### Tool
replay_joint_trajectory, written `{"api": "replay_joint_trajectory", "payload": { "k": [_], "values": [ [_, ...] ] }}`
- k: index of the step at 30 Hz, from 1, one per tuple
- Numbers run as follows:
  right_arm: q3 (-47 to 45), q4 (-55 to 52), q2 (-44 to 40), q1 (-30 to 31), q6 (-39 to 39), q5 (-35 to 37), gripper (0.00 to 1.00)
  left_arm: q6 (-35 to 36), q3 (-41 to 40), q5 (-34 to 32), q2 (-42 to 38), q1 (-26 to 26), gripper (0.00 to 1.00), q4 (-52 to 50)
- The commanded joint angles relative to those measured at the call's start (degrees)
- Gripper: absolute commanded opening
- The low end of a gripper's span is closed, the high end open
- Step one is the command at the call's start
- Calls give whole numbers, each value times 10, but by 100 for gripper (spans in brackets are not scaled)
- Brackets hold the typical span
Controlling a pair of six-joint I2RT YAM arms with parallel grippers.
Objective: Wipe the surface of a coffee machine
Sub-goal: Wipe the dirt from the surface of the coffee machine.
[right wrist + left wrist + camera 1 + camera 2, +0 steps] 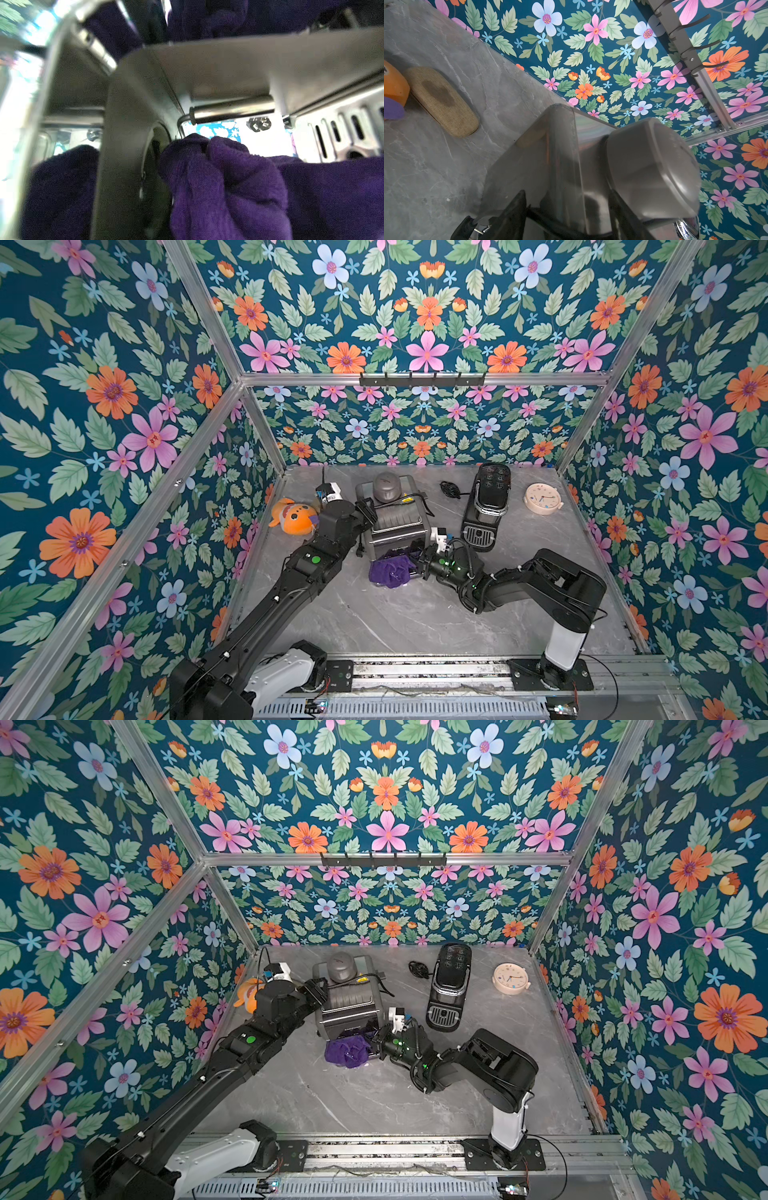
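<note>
A grey steel coffee machine (397, 522) with a domed lid (386, 487) stands mid-table in both top views (349, 1006). My left gripper (368, 508) is part open at its upper left rear edge. In the left wrist view the fingers flank that edge (568, 193). A purple cloth (390, 570) is bunched against the machine's lower front. My right gripper (417, 562) is shut on the cloth, which hides its fingertips. The right wrist view shows the cloth (228, 176) pressed under the machine's steel front.
A black capsule coffee machine (486, 506) stands to the right, with a black plug (451, 489) to its left. A cream clock (542, 498) lies far right. An orange plush toy (293, 516) sits left of my left arm, beside a tan oval pad (442, 99).
</note>
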Motion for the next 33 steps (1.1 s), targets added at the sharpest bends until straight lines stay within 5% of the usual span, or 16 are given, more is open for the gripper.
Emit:
{"api": "replay_joint_trajectory", "payload": {
  "k": [1,11,23,33],
  "values": [
    [8,52,-11,9,18,-18,0,5,-4,39,8,-2,61,-98],
    [17,52,16,19,5,-23,0,0,-6,41,18,-2,60,-88],
    [62,52,145,13,10,-16,0,-1,-7,35,8,-2,60,-89],
    [-9,51,146,-36,0,1,0,3,-17,36,3,-2,60,-92]
  ]
}}
